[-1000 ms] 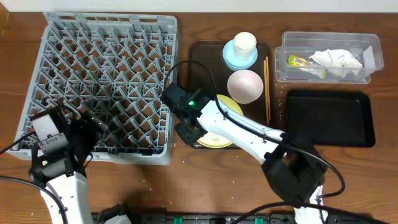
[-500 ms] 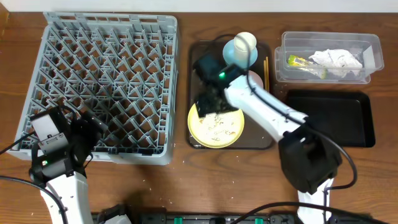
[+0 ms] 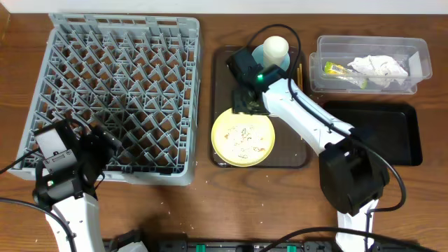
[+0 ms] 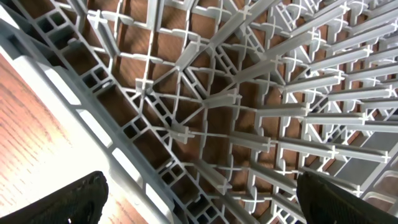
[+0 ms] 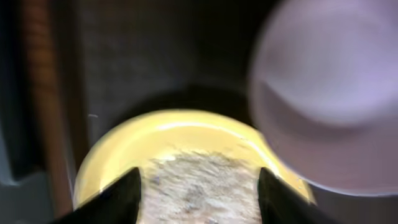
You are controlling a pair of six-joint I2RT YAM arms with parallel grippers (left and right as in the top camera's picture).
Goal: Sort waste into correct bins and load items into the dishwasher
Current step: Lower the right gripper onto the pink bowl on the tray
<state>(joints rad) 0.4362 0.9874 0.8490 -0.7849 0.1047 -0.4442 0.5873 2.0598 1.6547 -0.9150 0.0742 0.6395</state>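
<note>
The grey dishwasher rack (image 3: 115, 98) fills the left. The pale yellow plate (image 3: 243, 136) with beige crumbs (image 3: 242, 134) lies on the brown serving tray. My right gripper (image 3: 248, 103) hovers open and empty over the plate's far edge; its wrist view shows the plate (image 5: 112, 155), the crumbs (image 5: 199, 186) between the fingers (image 5: 199, 199) and the pinkish-white bowl (image 5: 329, 93), which the arm hides from overhead. The cream cup (image 3: 275, 46) sits in the light blue bowl (image 3: 262, 64). The chopsticks (image 3: 300, 84) lie at the tray's right. My left gripper (image 4: 205, 205) is open over the rack's near-left corner (image 4: 143, 174).
The brown serving tray (image 3: 222, 77) sits between the rack and the bins. The clear tub (image 3: 420, 49) at the far right holds the white napkin (image 3: 381, 66) and the yellow-green wrapper (image 3: 336, 69). The black tray (image 3: 371, 133) lies in front of it.
My right arm has swung from the plate's near-left edge up over the plate to its far edge, near the bowls. The plate now shows whole. The left arm has not moved.
</note>
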